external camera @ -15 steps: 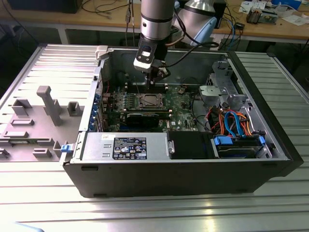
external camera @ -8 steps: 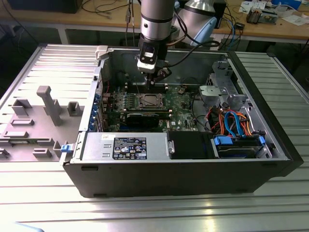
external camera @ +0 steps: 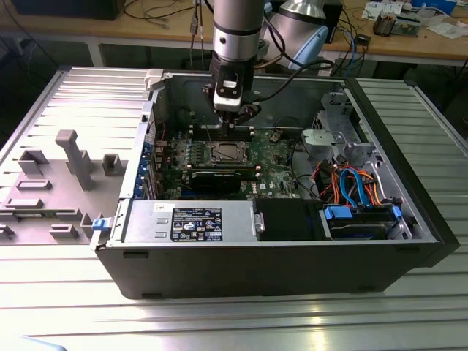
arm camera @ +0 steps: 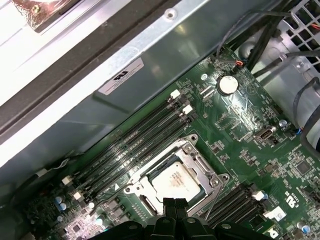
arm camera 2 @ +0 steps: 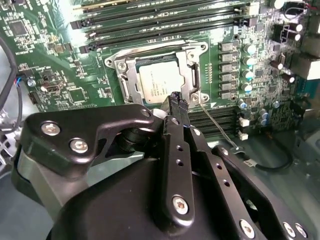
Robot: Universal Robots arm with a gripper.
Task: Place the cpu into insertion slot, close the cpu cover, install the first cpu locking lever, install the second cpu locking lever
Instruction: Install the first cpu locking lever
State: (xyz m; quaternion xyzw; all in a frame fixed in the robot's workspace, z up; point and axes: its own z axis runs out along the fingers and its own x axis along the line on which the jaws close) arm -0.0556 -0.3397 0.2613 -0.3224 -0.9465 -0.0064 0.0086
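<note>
The cpu point(arm camera 2: 159, 84) point(arm camera: 176, 183) lies flat, silver top up, in the insertion slot point(external camera: 224, 153) of the green motherboard. The cpu cover point(arm camera 2: 128, 80) point(arm camera: 204, 166) lies down around it as a silver frame. A thin wire lever point(arm camera 2: 216, 121) slants away from one corner of the socket. In both wrist views my gripper point(arm camera 2: 177, 98) point(arm camera: 173, 204) hangs just above the socket's edge beside the chip. Its black fingers are pressed together with nothing between them. In the exterior view the gripper point(external camera: 232, 123) stands over the board just behind the socket.
The motherboard point(external camera: 274, 157) sits inside an open computer case point(external camera: 219, 270). Long black memory slots point(arm camera 2: 150, 22) point(arm camera: 135, 137) flank the socket on two sides. A black card point(external camera: 216, 179), a power supply point(external camera: 190, 219) and coloured cables point(external camera: 351, 186) fill the case's near side.
</note>
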